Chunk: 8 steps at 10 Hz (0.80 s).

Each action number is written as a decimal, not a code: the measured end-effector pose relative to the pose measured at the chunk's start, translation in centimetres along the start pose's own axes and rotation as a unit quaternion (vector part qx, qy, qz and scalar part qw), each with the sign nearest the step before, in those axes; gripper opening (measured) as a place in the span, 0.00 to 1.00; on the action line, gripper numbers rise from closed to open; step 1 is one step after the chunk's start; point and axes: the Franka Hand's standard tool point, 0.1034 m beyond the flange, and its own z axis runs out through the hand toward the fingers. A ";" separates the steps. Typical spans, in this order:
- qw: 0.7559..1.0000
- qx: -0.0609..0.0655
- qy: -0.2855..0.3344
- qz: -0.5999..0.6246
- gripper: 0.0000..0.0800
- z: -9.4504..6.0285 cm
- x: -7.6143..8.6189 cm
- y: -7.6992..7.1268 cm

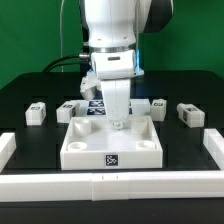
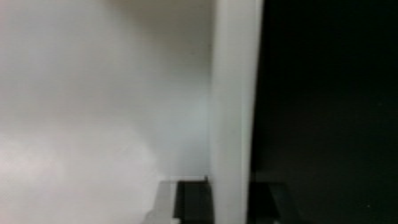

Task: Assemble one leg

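Observation:
The white square panel (image 1: 90, 150) lies flat at the table's middle, with a tag on its front wall. My gripper (image 1: 118, 121) points straight down at the panel's far rim. In the wrist view the raised rim (image 2: 235, 100) runs between my two dark fingers (image 2: 191, 203) and fills the gap, so my gripper (image 2: 228, 202) is shut on the rim. Several small white legs lie on the black table behind the panel: two at the exterior view's left (image 1: 36, 112) (image 1: 68, 111) and two at its right (image 1: 158, 105) (image 1: 188, 114).
The marker board (image 1: 93, 106) lies behind the panel, partly hidden by my arm. A white fence runs along the front (image 1: 110, 186), with short arms at the exterior view's left (image 1: 6, 150) and right (image 1: 215, 150). The black table (image 2: 338, 100) shows beside the rim.

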 end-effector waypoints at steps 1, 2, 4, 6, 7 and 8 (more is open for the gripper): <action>1.000 0.000 0.000 0.000 0.07 0.0 0.0 0.0; 1.000 0.000 0.000 0.000 0.07 0.0 0.0 0.0; 1.000 0.001 0.000 0.000 0.07 0.0 0.1 0.1; 1.000 0.002 0.004 -0.004 0.07 0.1 1.8 1.3; 1.000 0.001 0.006 -0.004 0.07 0.1 2.6 2.0; 1.000 0.003 0.008 -0.005 0.07 0.1 3.3 2.8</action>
